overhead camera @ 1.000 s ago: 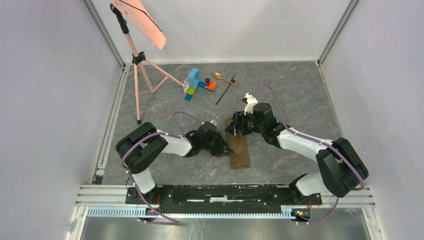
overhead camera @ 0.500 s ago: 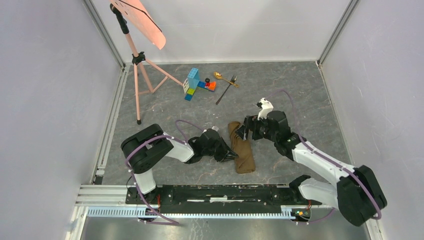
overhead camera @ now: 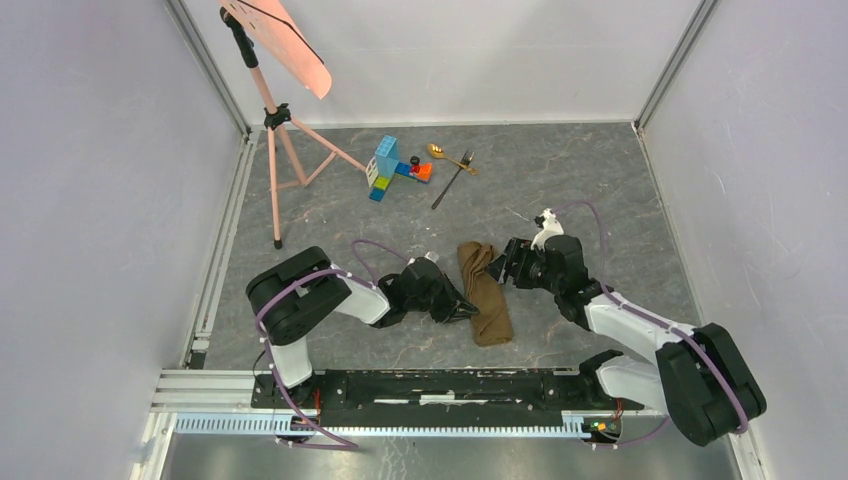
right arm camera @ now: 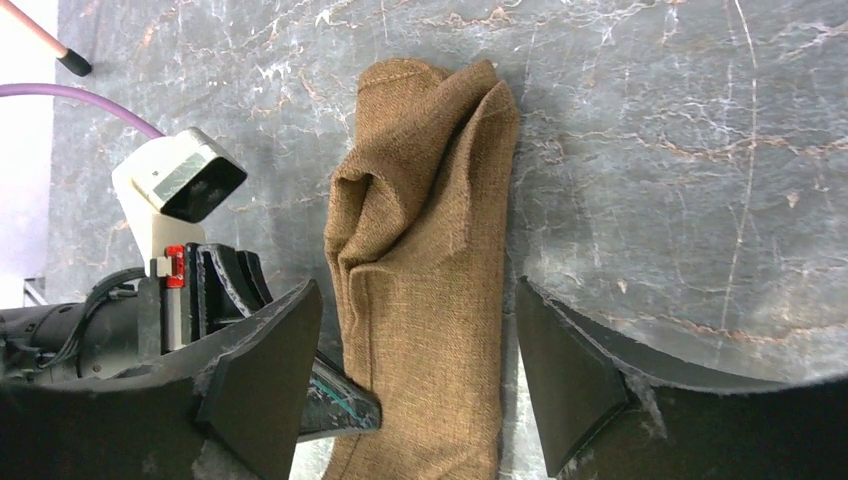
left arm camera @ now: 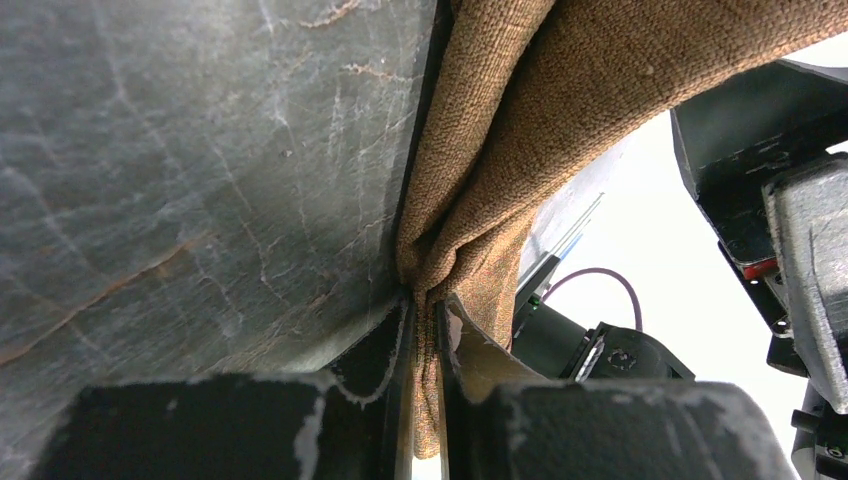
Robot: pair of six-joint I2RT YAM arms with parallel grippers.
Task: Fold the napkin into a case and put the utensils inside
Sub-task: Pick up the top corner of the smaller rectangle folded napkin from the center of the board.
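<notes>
The brown napkin (overhead camera: 486, 292) lies on the table as a long folded strip, its far end rumpled (right arm camera: 425, 200). My left gripper (overhead camera: 463, 308) is shut on the napkin's left edge; a bunched fold of cloth (left arm camera: 520, 120) is squeezed between the jaws (left arm camera: 425, 340). Just right of the napkin's far end, my right gripper (overhead camera: 507, 266) is open. In the right wrist view it (right arm camera: 415, 290) hovers over the strip with nothing held. The gold spoon (overhead camera: 440, 153) and dark fork (overhead camera: 455, 180) lie together at the back of the table, far from both grippers.
Colourful toy blocks (overhead camera: 395, 170) stand just left of the utensils. A pink tripod (overhead camera: 275, 140) with a tilted pink board stands at the back left. White walls enclose the grey marbled table (overhead camera: 600, 190).
My right gripper has come off the napkin's far end and moved right, uncovering the rumpled end. The left gripper, still pinching the edge, shifted slightly right with the napkin.
</notes>
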